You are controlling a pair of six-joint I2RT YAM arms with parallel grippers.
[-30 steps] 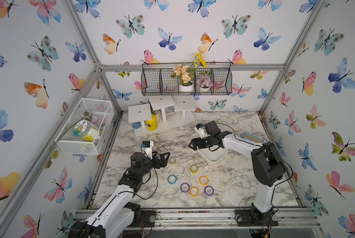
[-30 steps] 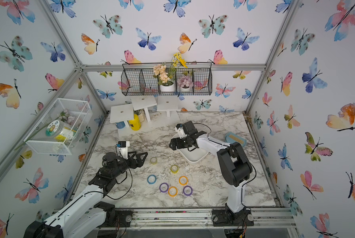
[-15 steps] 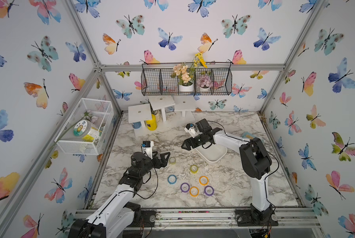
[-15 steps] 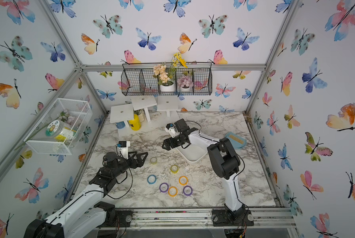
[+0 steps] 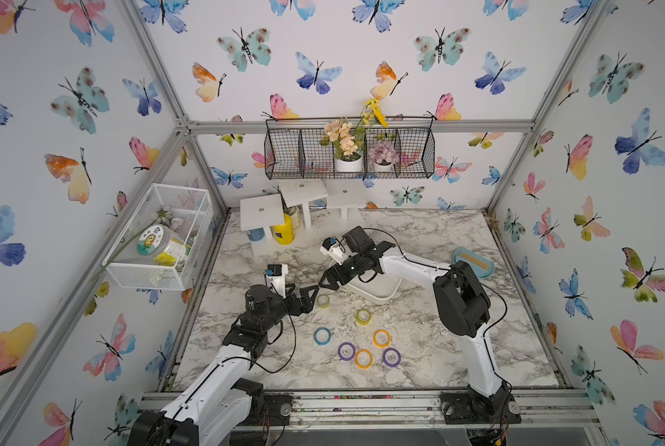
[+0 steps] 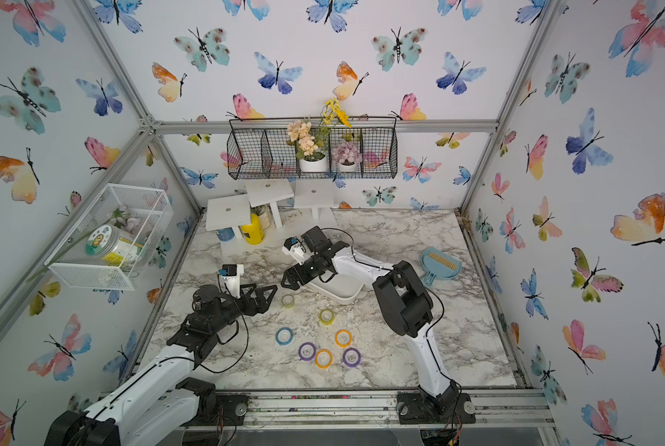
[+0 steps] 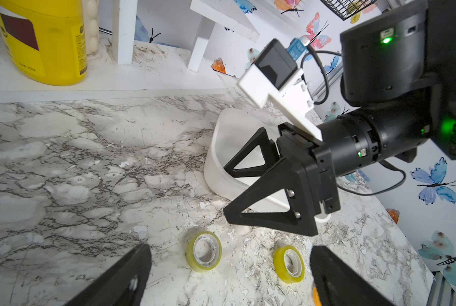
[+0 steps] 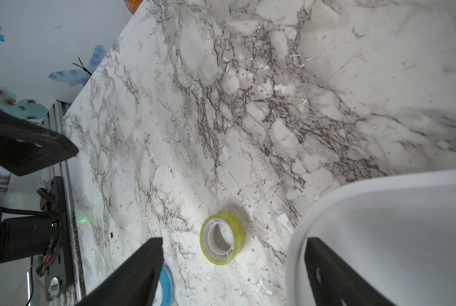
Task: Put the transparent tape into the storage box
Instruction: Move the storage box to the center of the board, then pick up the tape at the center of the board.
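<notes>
Nearest us, seven small see-through tape rolls lay flat on the marble tabletop [image 5: 439,347], none boxed: two purple, two orange, one blue [image 5: 322,336], two yellow-green. We saw the far yellow-green roll [image 5: 323,301] just ahead of the left gripper [image 5: 310,295], jaws spread, nearer than the right gripper [image 5: 329,280], also spread, over the white oblong tub [image 5: 377,295] behind.

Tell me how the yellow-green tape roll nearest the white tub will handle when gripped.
The nearest yellow-green roll lies flat, so it likely won't roll. Its rigid-looking white core suggests stiffness. Small and hollow, it is probably light; glossy sides may slip.
</notes>
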